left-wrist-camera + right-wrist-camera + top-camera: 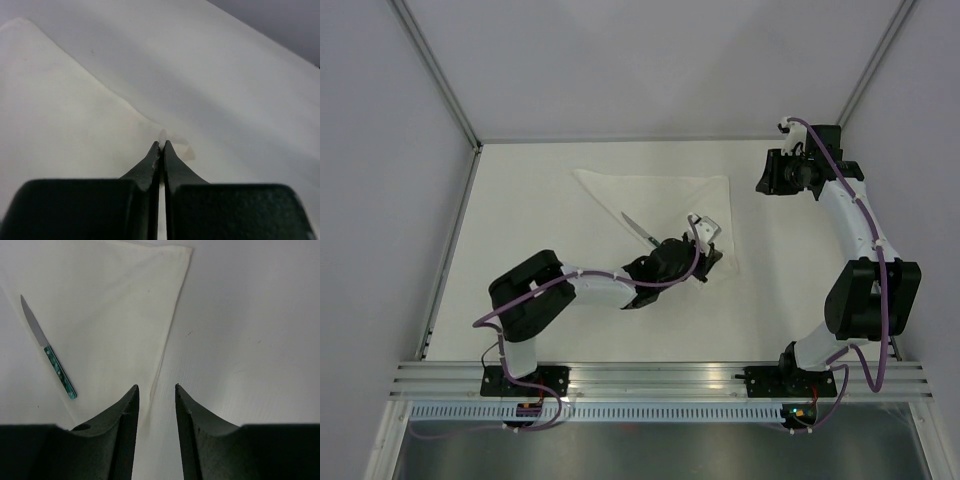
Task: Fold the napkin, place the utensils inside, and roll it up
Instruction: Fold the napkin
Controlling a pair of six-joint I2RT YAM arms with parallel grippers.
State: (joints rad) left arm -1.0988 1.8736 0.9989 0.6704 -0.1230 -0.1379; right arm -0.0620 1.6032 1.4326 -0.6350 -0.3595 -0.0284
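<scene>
one knife [638,227] | diagonal on napkin [665,195] | blade far-left (handle near-right)

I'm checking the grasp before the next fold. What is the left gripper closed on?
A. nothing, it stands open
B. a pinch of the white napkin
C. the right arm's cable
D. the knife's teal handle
B: in the left wrist view the left gripper is shut with a bit of the napkin peeking out between its tips, while the knife lies apart from it, untouched.
</scene>
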